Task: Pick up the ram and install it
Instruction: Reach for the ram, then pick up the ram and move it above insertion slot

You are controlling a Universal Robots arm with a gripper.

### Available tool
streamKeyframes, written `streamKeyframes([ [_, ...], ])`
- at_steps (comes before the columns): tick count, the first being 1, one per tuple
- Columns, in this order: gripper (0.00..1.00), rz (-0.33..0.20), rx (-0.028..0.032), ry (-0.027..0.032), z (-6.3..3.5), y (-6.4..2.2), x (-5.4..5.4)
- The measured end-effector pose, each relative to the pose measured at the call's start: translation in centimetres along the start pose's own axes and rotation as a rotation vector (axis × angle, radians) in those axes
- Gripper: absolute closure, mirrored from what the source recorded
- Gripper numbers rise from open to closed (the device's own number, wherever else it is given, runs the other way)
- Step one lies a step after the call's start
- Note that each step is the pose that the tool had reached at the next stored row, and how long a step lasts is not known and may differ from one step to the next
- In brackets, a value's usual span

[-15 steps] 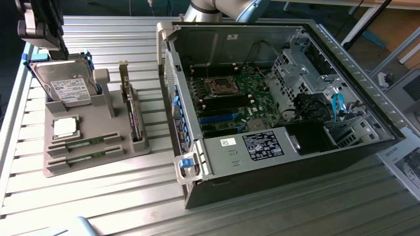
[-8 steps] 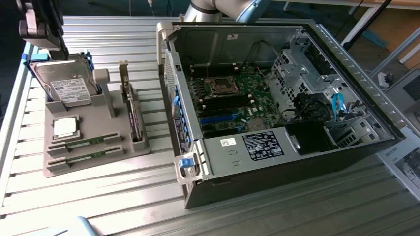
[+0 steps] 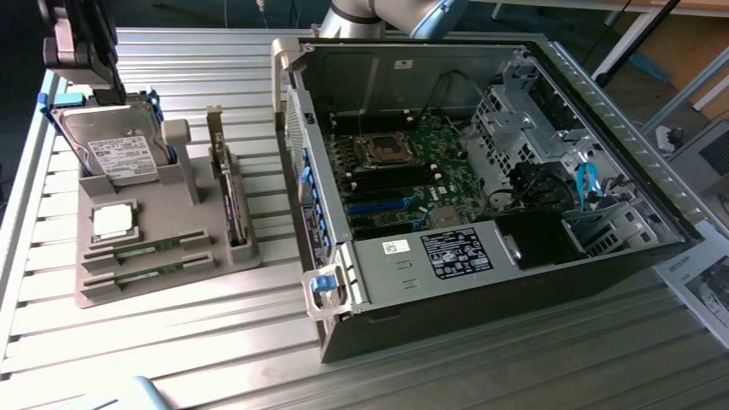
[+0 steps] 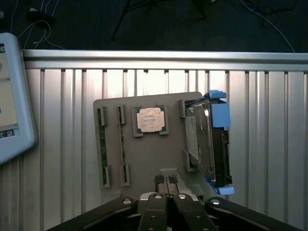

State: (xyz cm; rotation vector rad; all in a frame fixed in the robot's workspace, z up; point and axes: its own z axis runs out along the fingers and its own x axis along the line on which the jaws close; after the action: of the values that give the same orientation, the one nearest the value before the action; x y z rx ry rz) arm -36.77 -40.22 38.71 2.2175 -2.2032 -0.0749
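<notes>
Robotics lab or workshop. Ribbed aluminium bench (image 3: 171,342); open PC case (image 3: 353,77) at 3 o'clock in exterior view, grey parts fixture (image 3: 171,215) at 9, robot arm base (image 3: 367,17) at 12; dark floor (image 4: 192,26) beyond.

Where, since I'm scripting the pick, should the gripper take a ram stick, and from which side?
Grip the ram mid-length on its exposed top edge, coming straight down from above: it stands on edge in the holder, whose end brackets cover both ends.

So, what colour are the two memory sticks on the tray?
Green sticks, clearest in the exterior view.
</notes>
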Motion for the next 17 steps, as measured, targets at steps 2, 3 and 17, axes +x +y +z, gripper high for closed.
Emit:
streamKeyframes([
  [2, 0.9, 0.0, -0.0001, 0.0002, -0.02, -0.26, 0.4],
  [3, 0.9, 0.0, 0.0, 0.0002, -0.03, -0.39, 0.6],
  [17, 0.9, 0.0, -0.0004, 0.0002, -0.09, -1.3, 1.2],
])
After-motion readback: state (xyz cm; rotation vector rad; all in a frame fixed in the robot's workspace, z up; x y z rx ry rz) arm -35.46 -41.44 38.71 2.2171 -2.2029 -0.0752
